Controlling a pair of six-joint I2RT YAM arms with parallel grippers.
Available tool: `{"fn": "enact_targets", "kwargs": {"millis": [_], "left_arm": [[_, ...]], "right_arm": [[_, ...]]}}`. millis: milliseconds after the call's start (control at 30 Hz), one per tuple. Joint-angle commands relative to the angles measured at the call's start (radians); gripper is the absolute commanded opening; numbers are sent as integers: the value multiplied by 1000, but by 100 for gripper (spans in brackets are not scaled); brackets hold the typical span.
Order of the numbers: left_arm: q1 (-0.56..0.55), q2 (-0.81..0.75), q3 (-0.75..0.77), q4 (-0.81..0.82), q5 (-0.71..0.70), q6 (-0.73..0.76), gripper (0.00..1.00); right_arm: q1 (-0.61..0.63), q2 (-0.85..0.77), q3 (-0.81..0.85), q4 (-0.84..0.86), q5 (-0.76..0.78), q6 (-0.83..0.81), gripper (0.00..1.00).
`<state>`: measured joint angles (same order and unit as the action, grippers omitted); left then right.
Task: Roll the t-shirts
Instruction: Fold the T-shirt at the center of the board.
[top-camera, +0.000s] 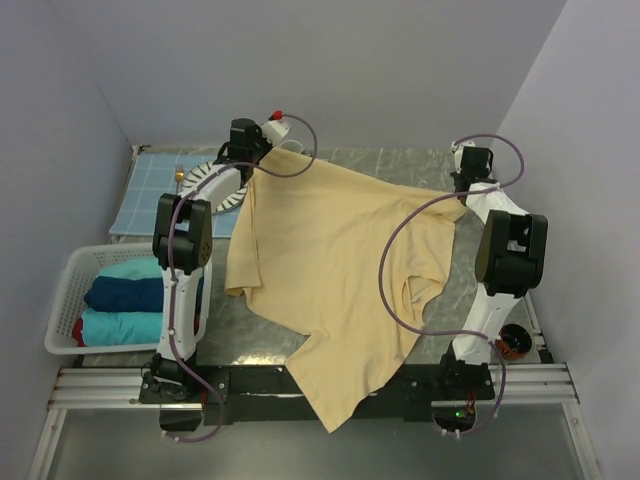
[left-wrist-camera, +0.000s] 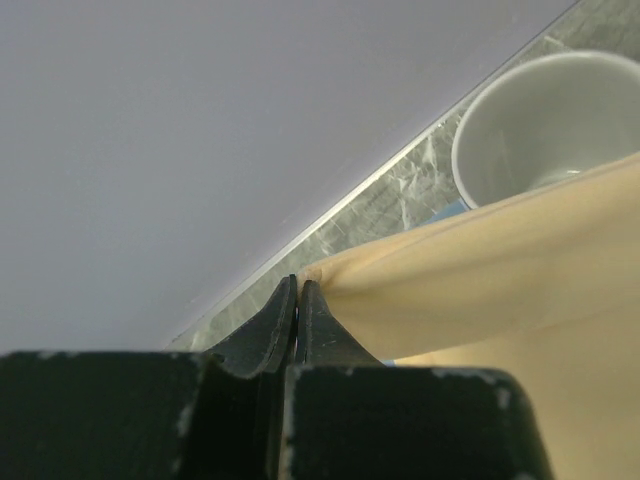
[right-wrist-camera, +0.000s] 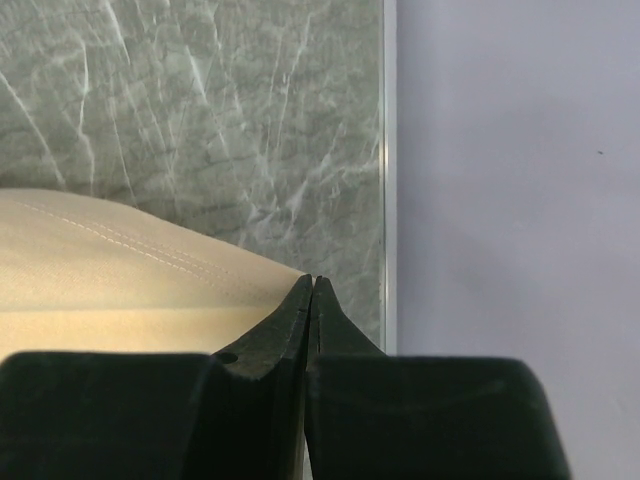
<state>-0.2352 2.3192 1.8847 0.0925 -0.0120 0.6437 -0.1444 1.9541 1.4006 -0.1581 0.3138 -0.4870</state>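
- A grey marbled desk (top-camera: 400, 165) stands between plain pale walls. A blue grid placemat (top-camera: 150, 190) lies at the upper left of the overhead view, and a white basket (top-camera: 62, 290) sits at the left edge.
- The yellow t-shirt (top-camera: 320, 250) fills the middle of the frame. It is spread open but wrinkled, and one end droops over the desk's near edge at the bottom centre.
- The left jaws, at upper left, are clenched on one far corner of the shirt. The wrist view shows cloth pinched at the tips, with a white mug (left-wrist-camera: 540, 120) just behind.
- The right jaws, at upper right, are clenched on the opposite far corner, close to the desk's side edge.
- In the basket, the teal shirts (top-camera: 125, 268) and a navy shirt (top-camera: 125, 296) lie stacked as compact bundles, so those look finished.
- The yellow shirt shows no roll begun. It appears to be at the stretching-out stage, with smoothing flat, folding in and rolling all left to do.
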Motion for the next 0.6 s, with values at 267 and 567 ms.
{"fn": "enact_targets", "kwargs": {"millis": [267,567], "left_arm": [[16,-190,-125,24,43,-12,1],[43,-257,-193,-10,37,-7,1]], "right_arm": [[16,-156,-46,-101,-15,50,0],[63,-311,-147,-231,-61,119,0]]}}
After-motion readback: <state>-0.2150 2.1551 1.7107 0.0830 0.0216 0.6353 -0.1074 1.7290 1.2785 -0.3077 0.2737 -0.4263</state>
